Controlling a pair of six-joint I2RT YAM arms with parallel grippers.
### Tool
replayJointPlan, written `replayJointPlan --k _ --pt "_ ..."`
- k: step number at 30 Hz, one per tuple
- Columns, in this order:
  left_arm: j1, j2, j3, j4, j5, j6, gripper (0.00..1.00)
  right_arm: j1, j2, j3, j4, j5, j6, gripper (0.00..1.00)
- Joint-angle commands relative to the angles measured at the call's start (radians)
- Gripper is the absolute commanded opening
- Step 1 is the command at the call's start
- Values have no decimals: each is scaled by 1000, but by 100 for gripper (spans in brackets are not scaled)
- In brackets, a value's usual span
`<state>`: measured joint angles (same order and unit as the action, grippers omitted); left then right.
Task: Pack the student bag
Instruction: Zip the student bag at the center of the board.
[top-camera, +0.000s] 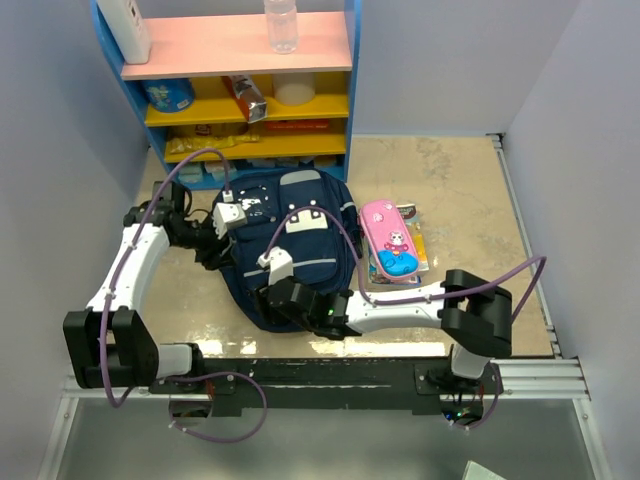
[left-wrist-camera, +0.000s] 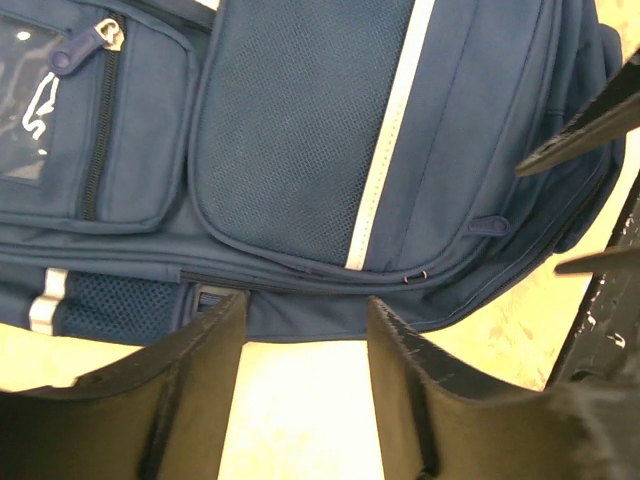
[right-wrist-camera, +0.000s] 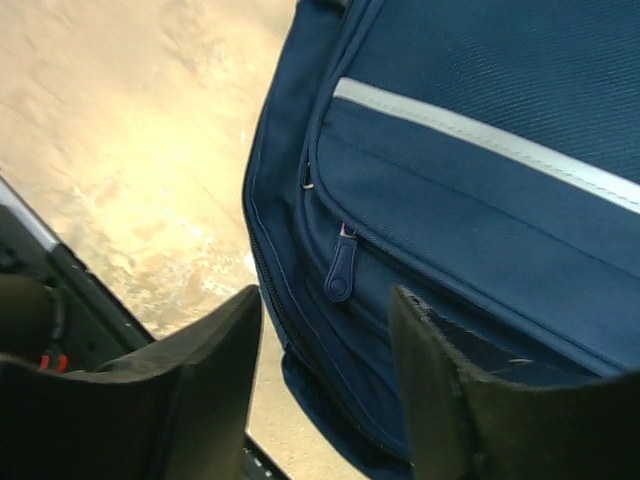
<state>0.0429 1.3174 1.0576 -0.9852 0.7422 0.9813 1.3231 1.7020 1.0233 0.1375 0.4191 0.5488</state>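
Top external: left end effector (left-wrist-camera: 305, 305), right end effector (right-wrist-camera: 325, 295) gape beside student bag (top-camera: 320, 200) edges.

No legible text, labels on packages (top-camera: 246, 98) on the shelf (top-camera: 210, 45) too small, white marking in backpack (left-wrist-camera: 300, 130) pocket (left-wrist-camera: 30, 110) unreadable

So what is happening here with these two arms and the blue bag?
Two robot arms are busy at the student bag, which lies flat on the table. The left gripper is at one edge of the bag, its jaws open and holding nothing. The right gripper is also open, at the bag's near corner, close to a zipper pull but not gripping it. A pink pencil case lies beside the bag, not yet packed.
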Motion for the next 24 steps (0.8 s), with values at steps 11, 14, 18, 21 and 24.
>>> replayJointPlan --k 11,14,18,21,24 --pt "5 -152 -80 63 43 13 59 8 157 211 -196 81 22 53" --pt "5 -164 -84 63 45 14 59 10 180 247 -243 98 33 49" --pt "5 -168 -88 57 42 20 59 8 208 270 -273 101 54 43" --pt "3 -175 -94 65 43 19 59 10 238 306 -309 92 66 42" --pt "5 -181 -99 77 42 16 59 14 246 322 -355 93 83 40"
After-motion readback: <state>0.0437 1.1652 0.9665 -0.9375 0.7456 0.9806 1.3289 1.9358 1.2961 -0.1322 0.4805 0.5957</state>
